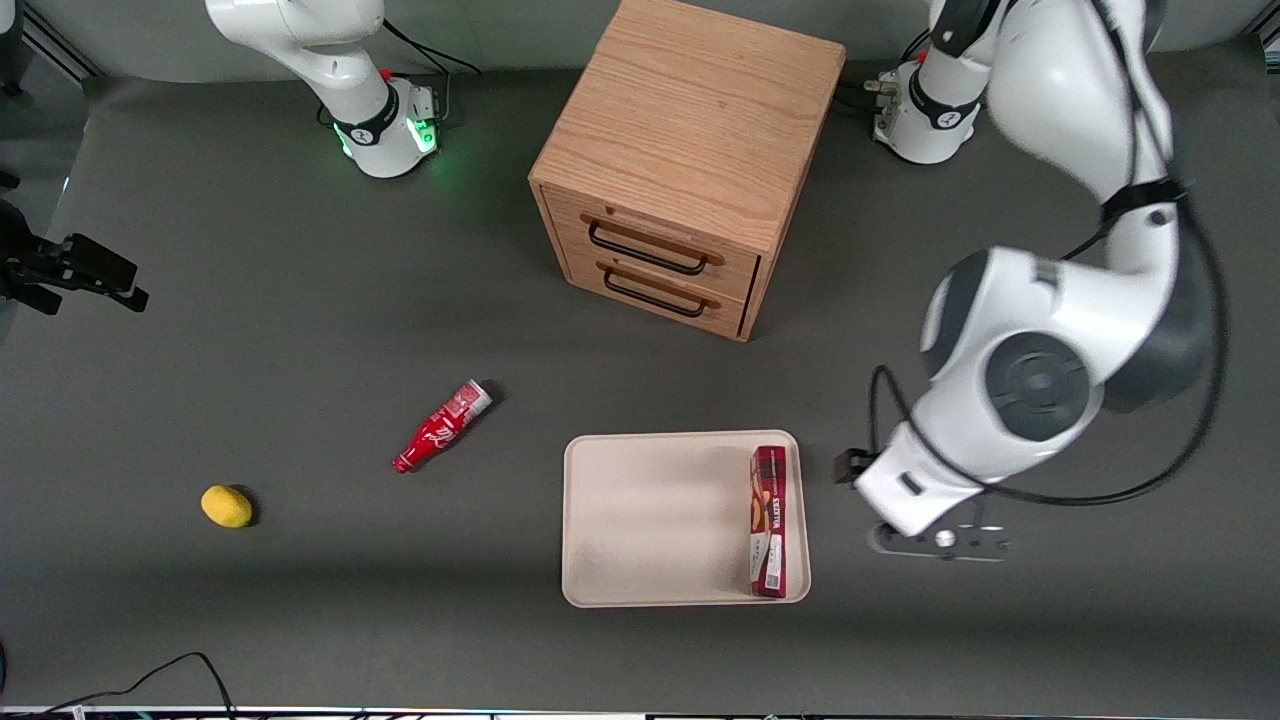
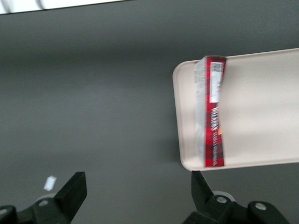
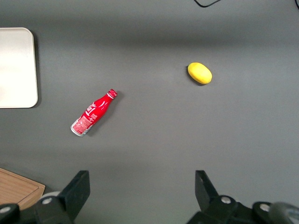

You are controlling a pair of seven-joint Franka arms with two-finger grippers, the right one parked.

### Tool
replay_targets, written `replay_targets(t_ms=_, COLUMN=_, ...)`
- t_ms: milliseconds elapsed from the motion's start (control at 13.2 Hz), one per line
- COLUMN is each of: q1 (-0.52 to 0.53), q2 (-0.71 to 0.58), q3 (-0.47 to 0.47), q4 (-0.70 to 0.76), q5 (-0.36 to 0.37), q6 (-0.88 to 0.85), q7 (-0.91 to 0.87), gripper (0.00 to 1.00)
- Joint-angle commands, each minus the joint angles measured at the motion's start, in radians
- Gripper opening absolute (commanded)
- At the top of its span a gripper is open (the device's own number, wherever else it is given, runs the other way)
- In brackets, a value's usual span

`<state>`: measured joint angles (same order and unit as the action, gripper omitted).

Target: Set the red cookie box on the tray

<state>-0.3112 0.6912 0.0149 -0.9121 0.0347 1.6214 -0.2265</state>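
While on tray point(image 1: 600, 520), red cookie box point(image 1: 768, 520) beside empty spread claw point(image 2: 135, 198).

Mostly hidden under the working arm's wrist in the front view: gripper point(image 1: 940, 541), just beside the tray point(image 1: 650, 520). Cut off by the left wrist picture's edge: spread fingers point(image 2: 74, 189) and the tray's length. Too blurred to read: red cookie box point(image 2: 212, 116) lettering.

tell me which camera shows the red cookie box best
The left wrist view: the red cookie box appears large, lying on the tray. The front view shows it smaller, whole; the right wrist view misses it. The open pincer hovers off the tray.
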Motion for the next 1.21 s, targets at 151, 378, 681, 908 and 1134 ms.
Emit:
replay_targets(t_ms=151, q1=0.124, q2=-0.364, q3=0.002, q4=-0.446, q5=-0.019, q6=0.029, q7=0.125, gripper=1.0)
replay_targets(t_ms=378, q1=0.21, q2=-0.548, q3=0.003, q4=-0.678, q5=-0.01, q6=0.103, q7=0.202, gripper=1.0)
replay_targets(t_ms=681, q1=0.274, q2=-0.719, q3=0.007, q4=-0.875, q5=0.01, q6=0.138, q7=0.205, gripper=1.0)
replay_targets(t_ms=908, q1=0.299, q2=-0.75, q3=0.007, q4=-0.9, q5=0.04, q6=0.106, q7=0.207, gripper=1.0)
replay_targets(t_ms=1134, q1=0.299, q2=-0.751, q3=0.007, q4=-0.88, q5=0.042, q6=0.066, q7=0.21, gripper=1.0)
